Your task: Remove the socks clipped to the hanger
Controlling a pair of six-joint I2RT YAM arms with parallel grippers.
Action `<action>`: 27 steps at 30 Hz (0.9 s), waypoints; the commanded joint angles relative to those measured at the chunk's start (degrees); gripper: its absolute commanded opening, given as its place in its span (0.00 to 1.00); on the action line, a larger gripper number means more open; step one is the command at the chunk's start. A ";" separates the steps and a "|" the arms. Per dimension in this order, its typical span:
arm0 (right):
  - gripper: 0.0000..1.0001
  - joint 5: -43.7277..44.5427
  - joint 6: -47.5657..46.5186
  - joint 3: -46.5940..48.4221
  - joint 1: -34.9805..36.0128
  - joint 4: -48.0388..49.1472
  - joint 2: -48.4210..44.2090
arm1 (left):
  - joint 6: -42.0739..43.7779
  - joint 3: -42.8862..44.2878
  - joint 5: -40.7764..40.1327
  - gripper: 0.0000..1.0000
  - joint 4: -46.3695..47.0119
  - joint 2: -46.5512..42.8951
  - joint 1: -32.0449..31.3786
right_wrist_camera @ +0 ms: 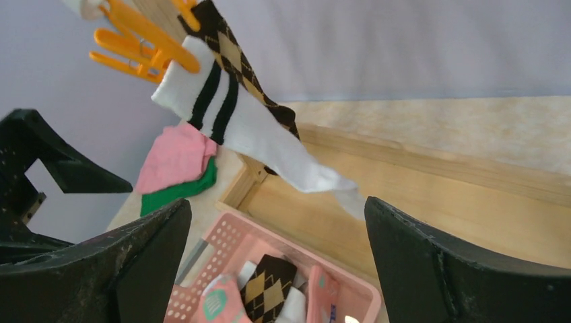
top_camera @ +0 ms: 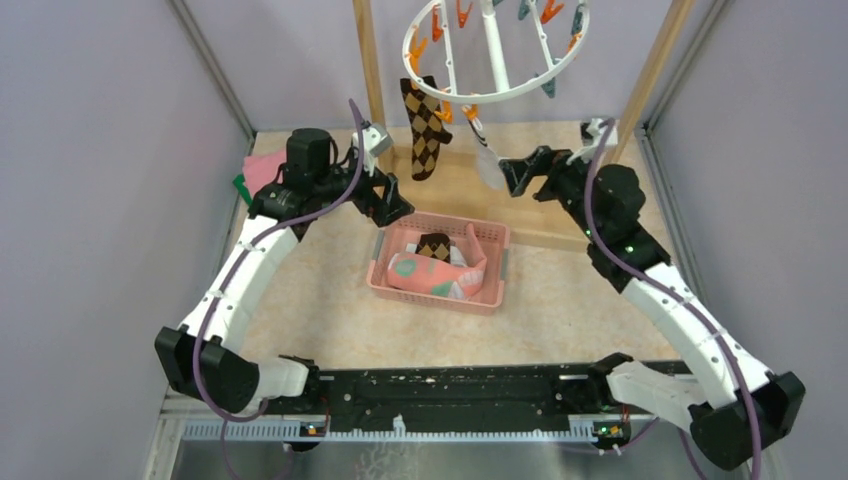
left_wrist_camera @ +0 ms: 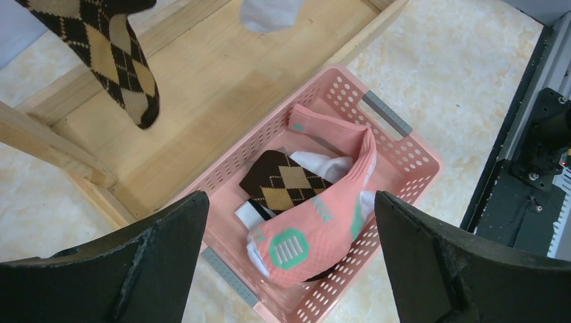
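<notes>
Two hang clipped: brown-tan argyle sock, white sock with black-striped cuff.

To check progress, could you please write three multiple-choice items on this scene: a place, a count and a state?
1. Where does the pink sock lie? A on the table; B in the basket; C on the wooden base.
2. How many socks hang from the hanger? A none; B two; C four.
3. The right gripper is A open; B shut on a sock; C shut, empty.
B: it lies within the basket's walls. B: one argyle sock, one white striped sock. A: its fingers stand wide apart.
</notes>
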 commanded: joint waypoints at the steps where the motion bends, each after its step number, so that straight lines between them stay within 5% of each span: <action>1: 0.99 -11.04 -7.14 0.59 1.33 13.73 7.12 | 0.13 1.33 -0.93 0.99 0.53 -1.71 0.27; 5: 0.99 -13.74 -12.12 4.52 1.35 17.81 13.23 | 0.13 0.87 -0.03 0.99 0.43 -2.38 0.27; 9: 0.97 -25.50 -11.40 8.53 2.08 18.96 18.39 | 0.07 0.87 0.10 0.99 0.41 -2.45 0.27; 16: 0.96 -22.97 -7.36 6.00 6.45 26.01 22.31 | -1.08 0.95 0.74 0.99 1.06 -2.18 0.27; 21: 0.91 -12.92 -10.42 7.98 11.74 25.88 26.88 | -1.01 1.45 0.28 0.99 1.18 -2.20 0.27; 22: 0.87 -9.80 -10.91 9.81 12.66 24.51 27.89 | -0.97 1.66 0.16 0.99 1.10 -2.14 0.27; 27: 0.23 -2.05 -9.27 15.89 13.02 19.29 31.14 | -0.72 1.99 0.36 0.99 0.59 -2.96 0.27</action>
